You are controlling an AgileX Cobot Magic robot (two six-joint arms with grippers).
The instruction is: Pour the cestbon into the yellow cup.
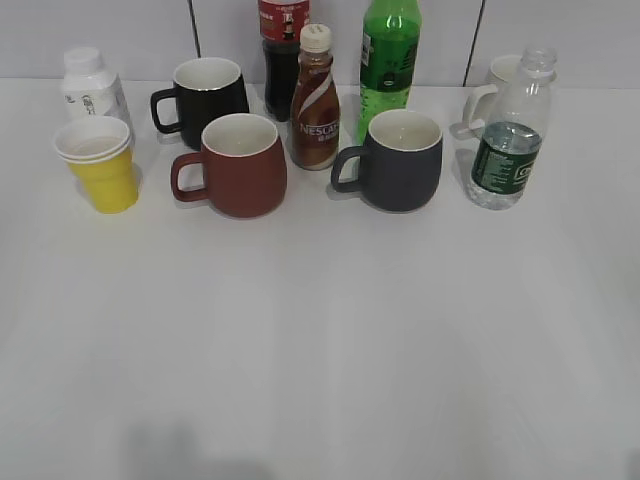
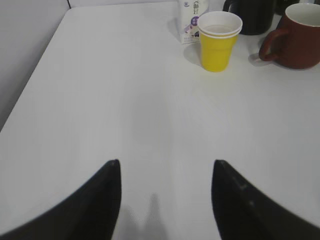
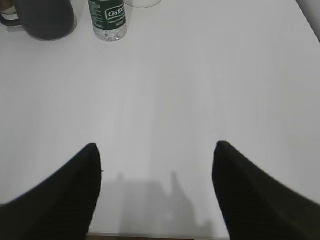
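Cestbon [image 1: 510, 140] uncapped, water low; yellow cup [image 1: 100, 163] contents unclear. My left fingers [image 2: 165, 167] and right fingers [image 3: 156, 150] spread apart, tips cropped.

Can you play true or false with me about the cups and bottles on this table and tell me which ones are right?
1. The yellow cup stands at the left end of the row. True.
2. The cestbon is lying on its side. False: it stands upright at the right end, with no cap on it.
3. The left gripper is holding the yellow cup. False: it is open above bare table, with the cup far ahead of it.
4. The red mug is between the yellow cup and the grey mug. True.
5. The right gripper is open and empty. True.
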